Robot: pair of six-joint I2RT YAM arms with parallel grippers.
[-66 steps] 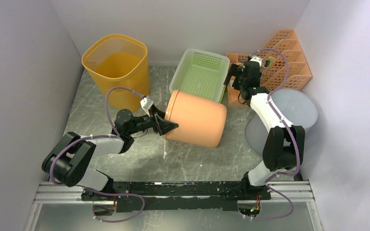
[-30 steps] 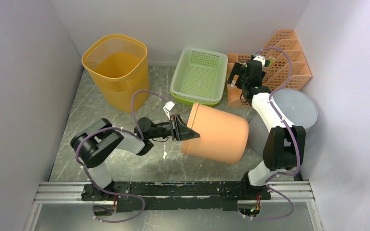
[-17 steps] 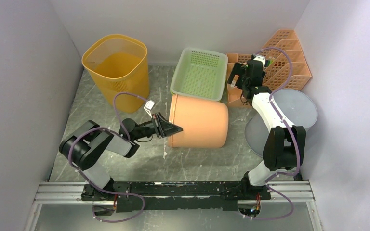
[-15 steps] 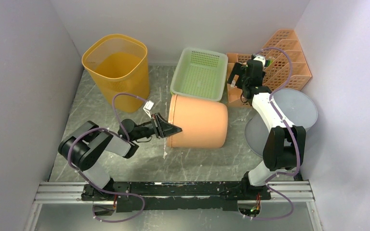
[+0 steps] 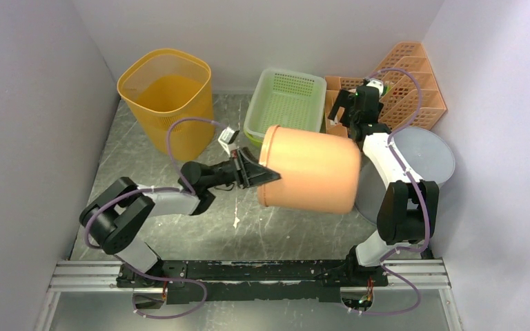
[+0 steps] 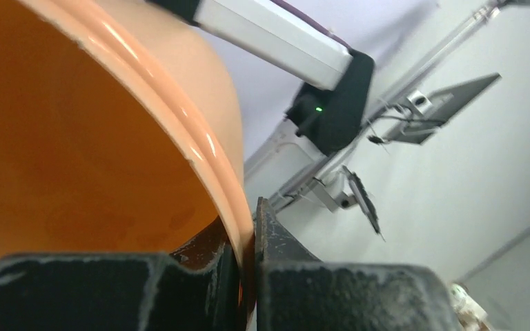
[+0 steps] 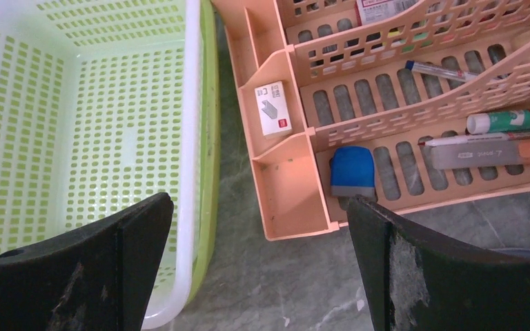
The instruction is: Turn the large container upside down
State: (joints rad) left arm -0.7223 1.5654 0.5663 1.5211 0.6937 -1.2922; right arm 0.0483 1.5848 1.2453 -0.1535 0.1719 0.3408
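The large container (image 5: 310,172) is on its side near the middle of the worktop (image 5: 179,227), its mouth facing 9 o'clock. The left fingers (image 5: 252,172) are pinched narrow on its rim, one inside and one outside, as the left wrist view shows (image 6: 352,296). It seems raised off the worktop, though that is hard to judge from above. At 1 o'clock from it, the right fingers (image 7: 442,276) are spread wide and hold nothing, above the gap between the green basket (image 7: 76,124) and the orange organiser (image 7: 283,179).
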